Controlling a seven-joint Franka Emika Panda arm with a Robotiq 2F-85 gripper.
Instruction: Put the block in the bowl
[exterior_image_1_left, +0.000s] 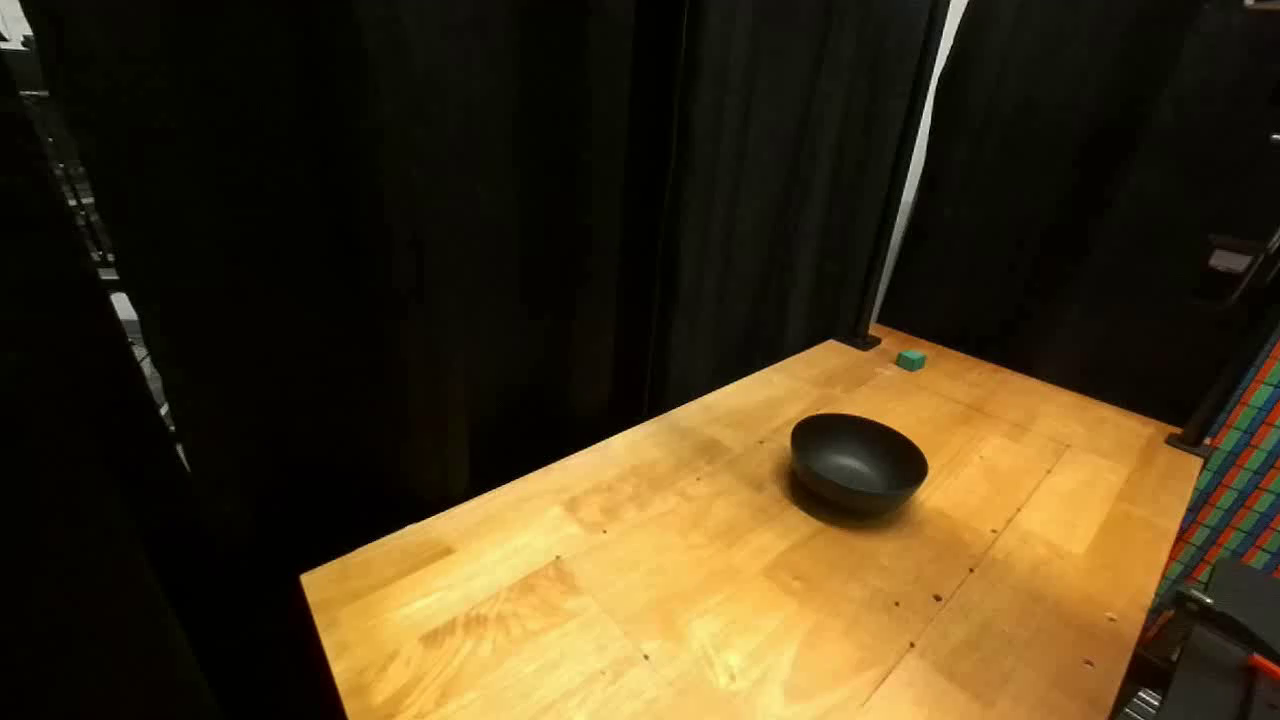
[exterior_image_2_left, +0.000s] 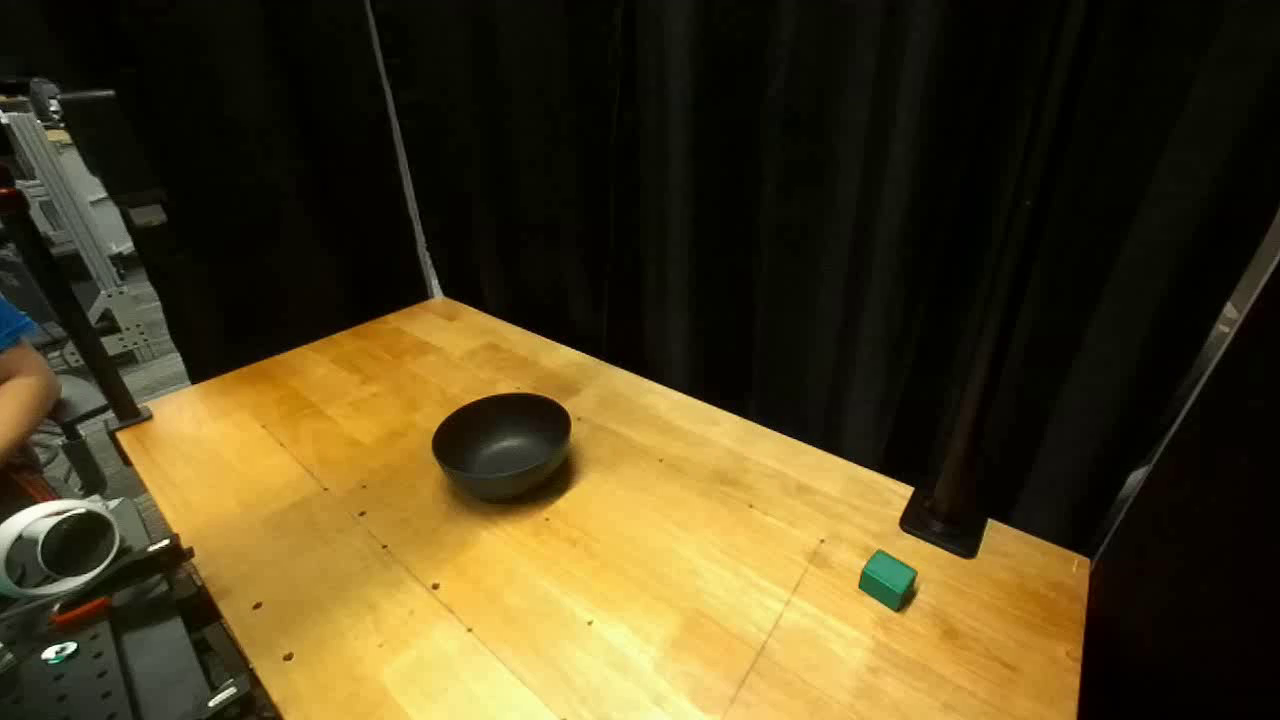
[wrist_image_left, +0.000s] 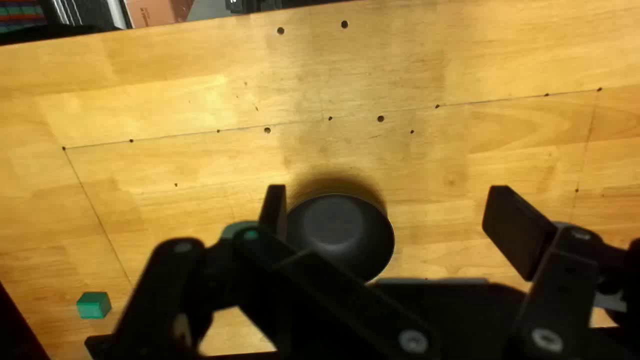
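Note:
The block (exterior_image_1_left: 911, 360) is a small teal-green cube resting on the wooden table near its far corner. It also shows in an exterior view (exterior_image_2_left: 888, 580) and at the lower left of the wrist view (wrist_image_left: 94, 305). The bowl (exterior_image_1_left: 860, 464) is round and black and stands upright on the table, apart from the block. It also shows in an exterior view (exterior_image_2_left: 503, 446) and in the wrist view (wrist_image_left: 340, 230), partly hidden behind a finger. No block shows in it. My gripper (wrist_image_left: 392, 212) is open and empty, above the table. It shows dark at the upper left of an exterior view.
The wooden table (exterior_image_2_left: 620, 560) has black curtains along its edges. A black post base (exterior_image_2_left: 943, 522) stands close to the block; another post (exterior_image_1_left: 1190, 442) stands at another corner. Equipment with a white ring (exterior_image_2_left: 60, 548) sits beside the table. A person's arm (exterior_image_2_left: 25, 390) shows beyond it.

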